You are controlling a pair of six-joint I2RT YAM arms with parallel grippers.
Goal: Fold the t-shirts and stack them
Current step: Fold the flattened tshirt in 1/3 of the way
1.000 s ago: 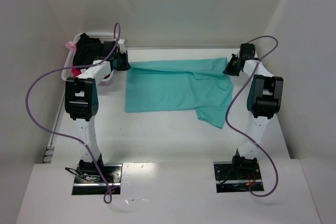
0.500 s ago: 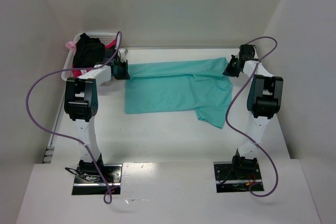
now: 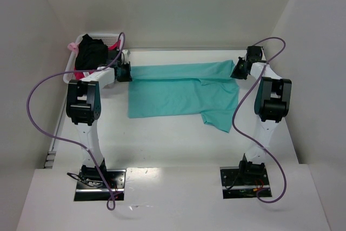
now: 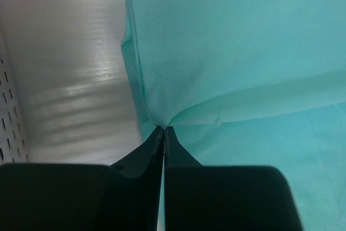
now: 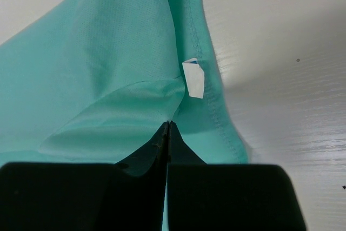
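Plain teal-green soft cloth t-shirt (image 3: 181, 93) lies spread across centre of white table (image 3: 162, 139), far side folded over onto it, flap's near edge held btwn both claws. Left gripper (image 3: 128, 72) is clamped on shirt's 10 o'clock corner, right gripper (image 3: 237, 69) clamped on its 2 o'clock corner, w/ small white neck label (image 5: 193, 78) just past its tips at 1 o'clock in rt wrist view. Black cloth t-shirt (image 3: 89, 52) & bright pink-red t-shirt (image 3: 79, 74) sit bunched in white plastic lattice basket (image 3: 108, 34) at table's 10 o'clock, just beside left gripper.
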